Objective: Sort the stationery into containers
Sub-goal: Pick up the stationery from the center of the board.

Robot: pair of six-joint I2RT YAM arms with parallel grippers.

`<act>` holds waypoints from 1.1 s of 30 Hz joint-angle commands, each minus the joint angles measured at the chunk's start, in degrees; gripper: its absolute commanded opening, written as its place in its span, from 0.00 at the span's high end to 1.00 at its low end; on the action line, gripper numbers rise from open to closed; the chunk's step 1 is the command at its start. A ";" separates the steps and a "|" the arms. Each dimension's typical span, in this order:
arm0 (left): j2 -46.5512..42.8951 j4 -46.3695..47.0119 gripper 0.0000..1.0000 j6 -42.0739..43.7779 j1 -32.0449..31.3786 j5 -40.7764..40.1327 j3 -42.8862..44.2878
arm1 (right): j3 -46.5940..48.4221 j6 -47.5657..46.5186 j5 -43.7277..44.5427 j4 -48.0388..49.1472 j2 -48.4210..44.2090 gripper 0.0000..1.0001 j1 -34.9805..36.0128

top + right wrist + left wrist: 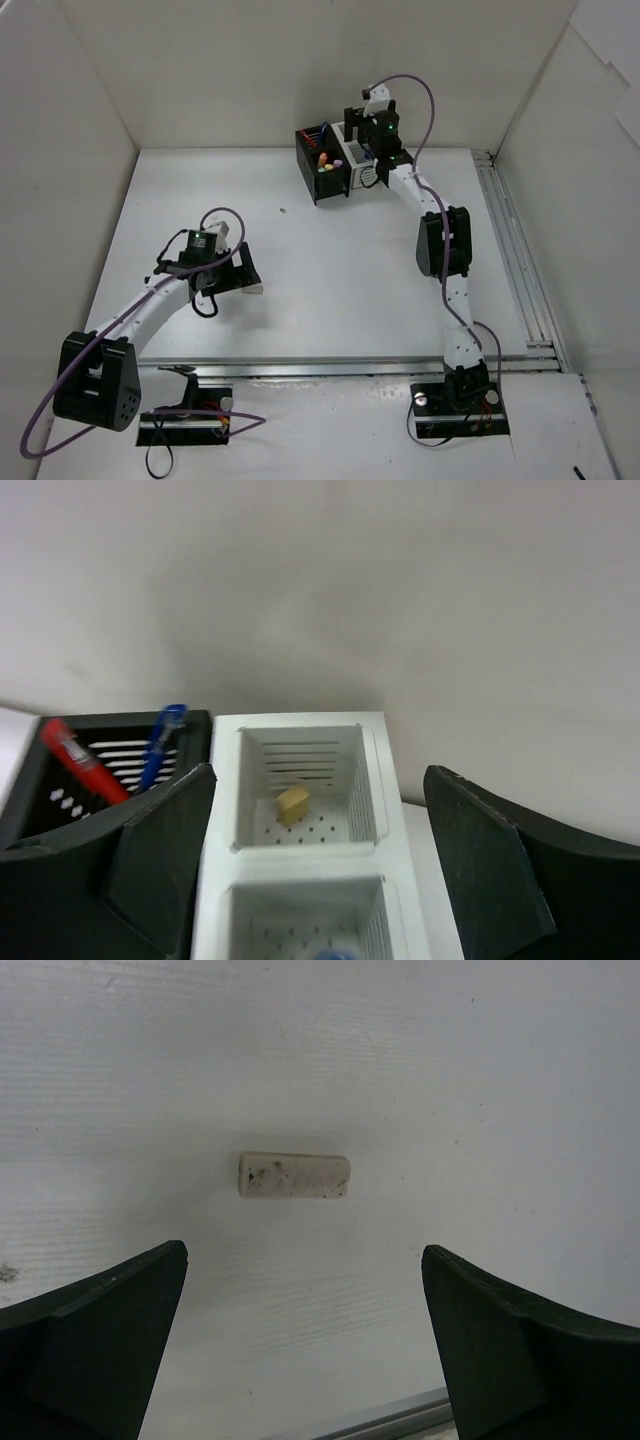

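Observation:
My left gripper (303,1260) hangs open over the table, and a speckled grey-white eraser (294,1175) lies flat just beyond its fingertips, untouched. In the top view that gripper (240,272) sits at the left middle of the table. My right gripper (366,125) is open above the joined containers at the back. Nothing is between its jaws (320,775). A tan eraser (293,805) lies in the far compartment of the white container (300,720). The black container (120,720) holds a red pen (85,760) and a blue pen (160,745). Small coloured pieces lie in it.
A blue cap (335,954) shows in the near white compartment. White walls close in the table at the back and on both sides. Aluminium rails run along the right side (510,250) and the front edge (350,365). A small dark speck (283,211) marks the table.

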 commanded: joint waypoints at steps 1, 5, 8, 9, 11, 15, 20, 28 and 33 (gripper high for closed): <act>-1.74 -2.22 0.00 -6.24 0.34 -1.09 -0.51 | -7.80 -7.85 -0.36 8.31 -17.86 0.17 3.00; -1.66 -6.07 0.00 -17.21 0.86 -4.16 -0.26 | -22.15 -17.80 7.71 12.51 -30.41 0.14 6.88; 0.44 -7.14 0.00 -24.78 0.87 -6.27 1.06 | -32.09 -21.51 17.56 14.29 -35.79 0.13 10.13; 0.80 -7.05 0.00 -27.67 0.87 -6.45 1.41 | -34.20 -20.29 21.49 14.29 -39.11 0.11 10.75; 2.29 -8.71 0.00 -31.81 0.87 -8.20 2.03 | -40.97 -17.83 24.68 14.38 -44.39 0.02 11.37; 3.88 -10.30 0.00 -41.04 -2.90 -12.85 4.22 | -51.52 -9.14 33.99 14.38 -52.75 0.02 12.15; 7.48 -16.62 0.00 -51.42 -6.60 -21.29 10.63 | -64.79 -6.48 40.07 14.29 -62.41 0.02 14.35; 16.87 -20.33 0.03 -59.42 -7.83 -22.55 14.51 | -75.08 -4.47 49.74 9.47 -75.61 0.02 16.03; 21.28 -19.62 0.17 -60.30 -9.59 -22.09 17.58 | -75.09 -2.18 49.74 2.96 -80.01 0.02 16.20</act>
